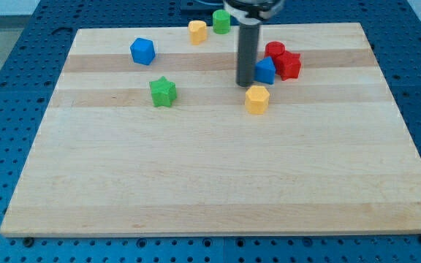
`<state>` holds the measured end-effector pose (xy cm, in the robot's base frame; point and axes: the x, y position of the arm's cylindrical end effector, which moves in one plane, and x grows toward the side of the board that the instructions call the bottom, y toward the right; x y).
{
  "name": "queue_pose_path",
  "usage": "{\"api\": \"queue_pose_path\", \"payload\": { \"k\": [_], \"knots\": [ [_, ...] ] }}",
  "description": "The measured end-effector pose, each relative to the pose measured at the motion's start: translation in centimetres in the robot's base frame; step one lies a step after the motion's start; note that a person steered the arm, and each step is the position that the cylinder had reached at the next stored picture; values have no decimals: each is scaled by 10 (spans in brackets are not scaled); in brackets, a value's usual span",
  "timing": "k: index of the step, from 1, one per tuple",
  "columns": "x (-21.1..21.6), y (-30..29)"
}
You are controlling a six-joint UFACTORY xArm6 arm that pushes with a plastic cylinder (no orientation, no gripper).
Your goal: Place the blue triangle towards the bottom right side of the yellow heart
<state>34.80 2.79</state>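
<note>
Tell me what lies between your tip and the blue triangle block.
Nothing: in the camera view my tip sits right against the left side of the blue triangle block, no gap discernible.

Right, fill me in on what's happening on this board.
I'm a single arm pushing blocks with a rod. My tip rests against the left side of the blue triangle, which sits beside two red blocks. The yellow block just below is a hexagon, not the heart. The triangle is below and to the right of the heart.
</note>
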Motion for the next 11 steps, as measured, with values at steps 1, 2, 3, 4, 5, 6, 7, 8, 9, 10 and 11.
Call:
{"api": "queue_pose_path", "payload": {
  "k": [1, 2, 3, 4, 5, 6, 7, 8, 9, 10, 11],
  "knots": [
    [-21, -30],
    [-11, -23],
    [15, 13],
    [27, 50],
    [27, 73],
    [20, 80],
    [7, 80],
    [-7, 76],
    [-14, 69],
    [-20, 61],
    [-35, 36]
  ]
}}
